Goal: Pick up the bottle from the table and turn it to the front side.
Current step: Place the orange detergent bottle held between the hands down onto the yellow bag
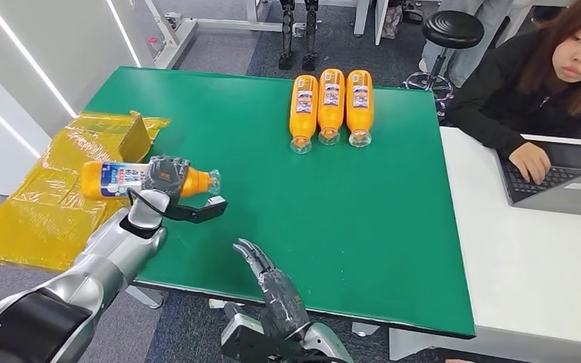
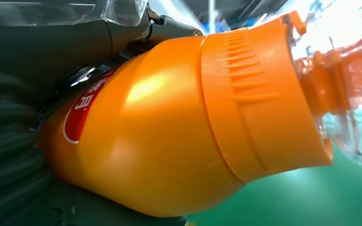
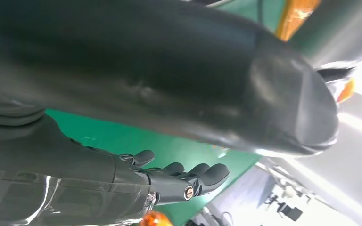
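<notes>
An orange bottle with a blue and white label lies level above the green table's left edge, its clear cap toward the right. My left hand grips it round the neck end. Close up in the left wrist view, the bottle shows its orange shoulder and a red label patch against my palm. My right hand hovers at the table's near edge with its fingers apart and nothing in it. The right wrist view has its dark fingers stretched over the green top.
Three more orange bottles lie side by side at the table's far middle. Yellow plastic sheeting with a cardboard piece covers a surface on the left. A person types on a laptop at the white table on the right.
</notes>
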